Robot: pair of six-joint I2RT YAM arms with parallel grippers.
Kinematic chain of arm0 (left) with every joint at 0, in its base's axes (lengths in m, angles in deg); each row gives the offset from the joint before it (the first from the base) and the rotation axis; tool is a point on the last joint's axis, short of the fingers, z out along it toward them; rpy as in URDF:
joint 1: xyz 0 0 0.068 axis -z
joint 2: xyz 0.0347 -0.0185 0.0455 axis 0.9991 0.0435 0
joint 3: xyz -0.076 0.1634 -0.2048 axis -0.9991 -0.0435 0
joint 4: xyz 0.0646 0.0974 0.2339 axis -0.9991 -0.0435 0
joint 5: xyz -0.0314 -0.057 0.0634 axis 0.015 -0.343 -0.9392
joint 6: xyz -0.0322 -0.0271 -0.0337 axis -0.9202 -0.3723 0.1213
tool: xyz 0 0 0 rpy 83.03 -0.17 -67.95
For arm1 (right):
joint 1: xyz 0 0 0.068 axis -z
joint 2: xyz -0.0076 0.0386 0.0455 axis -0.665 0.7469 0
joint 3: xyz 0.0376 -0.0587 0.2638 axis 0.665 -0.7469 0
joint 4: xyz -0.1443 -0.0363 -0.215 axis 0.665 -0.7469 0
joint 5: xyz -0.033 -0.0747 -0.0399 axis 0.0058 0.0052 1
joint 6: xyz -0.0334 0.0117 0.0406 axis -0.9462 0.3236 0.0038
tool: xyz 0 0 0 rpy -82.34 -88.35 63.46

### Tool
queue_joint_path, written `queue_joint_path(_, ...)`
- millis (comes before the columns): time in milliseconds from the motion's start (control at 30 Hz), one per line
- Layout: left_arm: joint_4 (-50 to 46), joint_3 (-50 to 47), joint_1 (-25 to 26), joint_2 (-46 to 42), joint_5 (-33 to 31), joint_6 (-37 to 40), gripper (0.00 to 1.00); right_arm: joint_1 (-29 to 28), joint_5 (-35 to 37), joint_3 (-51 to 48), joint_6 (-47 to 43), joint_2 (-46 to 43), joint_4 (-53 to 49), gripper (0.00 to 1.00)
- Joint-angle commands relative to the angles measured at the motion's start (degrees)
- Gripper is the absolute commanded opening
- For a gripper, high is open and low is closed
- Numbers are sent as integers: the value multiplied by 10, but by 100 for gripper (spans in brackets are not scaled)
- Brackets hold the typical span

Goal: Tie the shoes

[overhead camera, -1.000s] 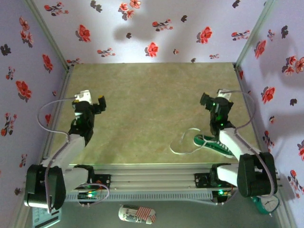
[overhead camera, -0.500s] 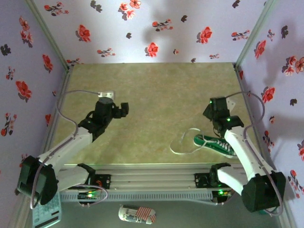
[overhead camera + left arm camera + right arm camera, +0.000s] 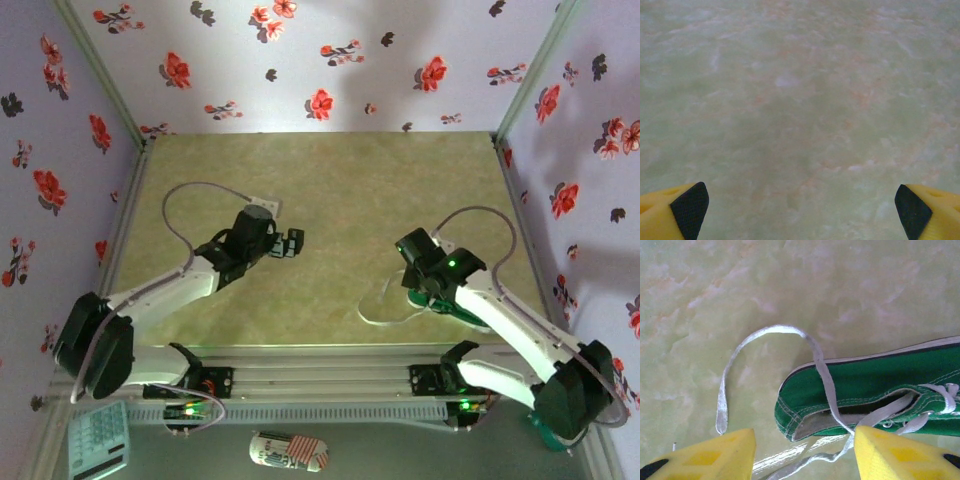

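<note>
The green sneaker [image 3: 462, 309] stands upright near the table's front right, half under my right arm; its heel and white-soled side fill the right wrist view [image 3: 880, 385]. One white lace [image 3: 767, 337] arcs out over the heel to the left, and another lace [image 3: 805, 462] trails toward the camera. In the top view a lace loop [image 3: 385, 300] lies left of the shoe. My right gripper [image 3: 802, 452] hovers open just above the heel, holding nothing. My left gripper [image 3: 293, 243] is open over bare table left of centre, its yellow fingertips [image 3: 682, 212] far apart.
The mottled green tabletop [image 3: 330, 190] is walled in by floral panels with metal corner posts. A white striped red-and-dark oblong thing [image 3: 288, 452] lies below the front rail. A keypad-like card [image 3: 97, 438] sits at the bottom left.
My left arm has swung right and forward toward the table's middle. My right arm has dropped left and down from the right side to above the sneaker's heel.
</note>
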Motion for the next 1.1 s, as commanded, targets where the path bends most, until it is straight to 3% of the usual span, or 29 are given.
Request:
queue_joint_path(0,10,24,12,23,24,15,99,-4,-17,-3,9,20,0,54)
queue_joint_path(433,17,32,26,60,62,14,99,5,-51,-32,0,72,58,40)
queue_joint_path(700,15,43,55,90,73,14,99,50,-101,-78,-8,77,117,28)
queue_joint_path(933,19,90,123,158,93,0,90,110,-186,-148,-5,-3,197,8)
queue_joint_path(1067,7,138,169,220,102,-4,77,148,-240,-184,7,-35,234,0)
